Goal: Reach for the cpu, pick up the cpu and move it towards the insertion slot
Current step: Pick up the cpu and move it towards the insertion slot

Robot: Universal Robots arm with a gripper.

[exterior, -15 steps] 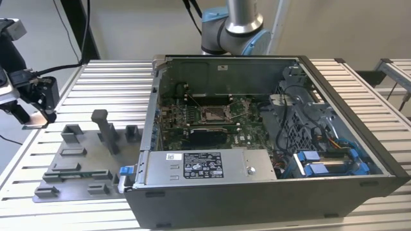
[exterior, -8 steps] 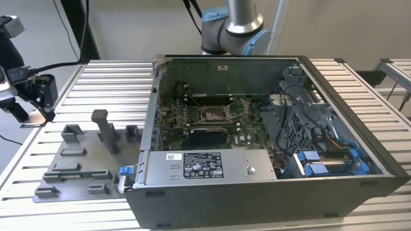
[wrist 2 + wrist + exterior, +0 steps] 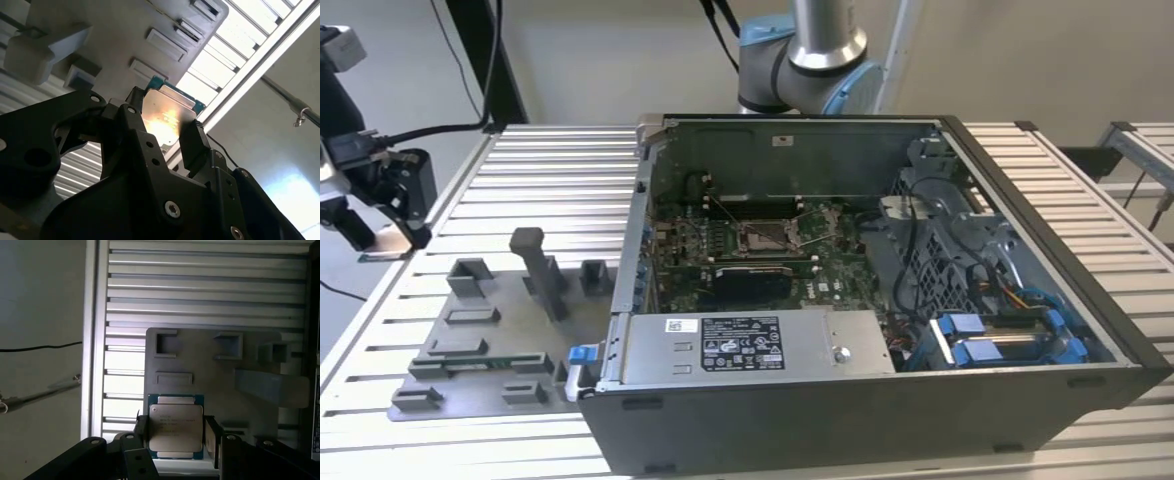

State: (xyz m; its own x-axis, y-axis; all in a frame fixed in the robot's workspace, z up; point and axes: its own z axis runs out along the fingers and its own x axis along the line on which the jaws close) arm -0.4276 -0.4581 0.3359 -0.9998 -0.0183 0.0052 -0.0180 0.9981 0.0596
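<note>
Pinching the thin, square, silver-faced cpu (image 3: 176,426) by opposite edges, the black gripper (image 3: 175,439) hung at the exterior view's left, well apart from the shiny-framed insertion slot (image 3: 767,237). It looked light, stiff and fragile.

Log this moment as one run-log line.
gripper: shut on cpu | location: exterior view's left, by grey fixture plate | insertion slot: inside open computer case, apart from gripper

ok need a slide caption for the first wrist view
First wrist view: gripper shut on the cpu, with the grey fixture plate and slatted table beyond it.
</note>
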